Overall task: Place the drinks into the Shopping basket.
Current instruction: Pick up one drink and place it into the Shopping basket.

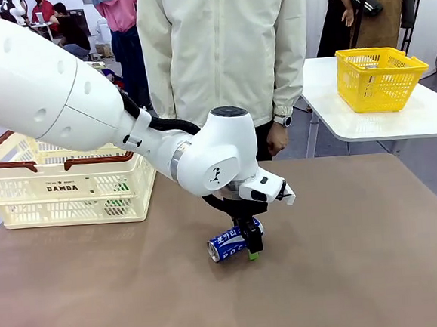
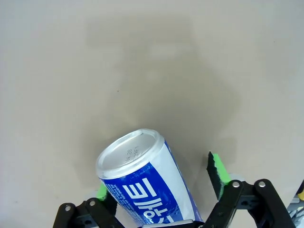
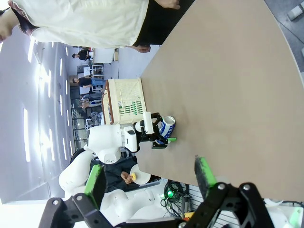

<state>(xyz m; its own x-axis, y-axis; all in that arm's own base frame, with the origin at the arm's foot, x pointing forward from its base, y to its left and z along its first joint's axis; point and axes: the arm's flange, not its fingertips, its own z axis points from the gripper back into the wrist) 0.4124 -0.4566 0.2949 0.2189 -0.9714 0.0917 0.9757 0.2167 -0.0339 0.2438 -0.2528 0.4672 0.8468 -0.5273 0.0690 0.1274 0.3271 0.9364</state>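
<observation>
My left pincer (image 2: 159, 183) is spread astride the slim blue metal can with white Korean lettering (image 2: 142, 175), which lies on its side on the brown tabletop (image 1: 363, 273). One green pad (image 2: 217, 170) stands clear of the can. My right pincer (image 3: 149, 178) hangs spread, holding nothing. Farther left sits the cream-white plastic lattice basket with brown rim (image 1: 69, 186), well apart from the can. Beyond it stands a person in a cream jacket (image 1: 225, 49).

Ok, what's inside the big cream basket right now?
Green patches show through the basket's lattice wall near its right end, likely cans. The rest is hidden by the wall and the left arm.
</observation>
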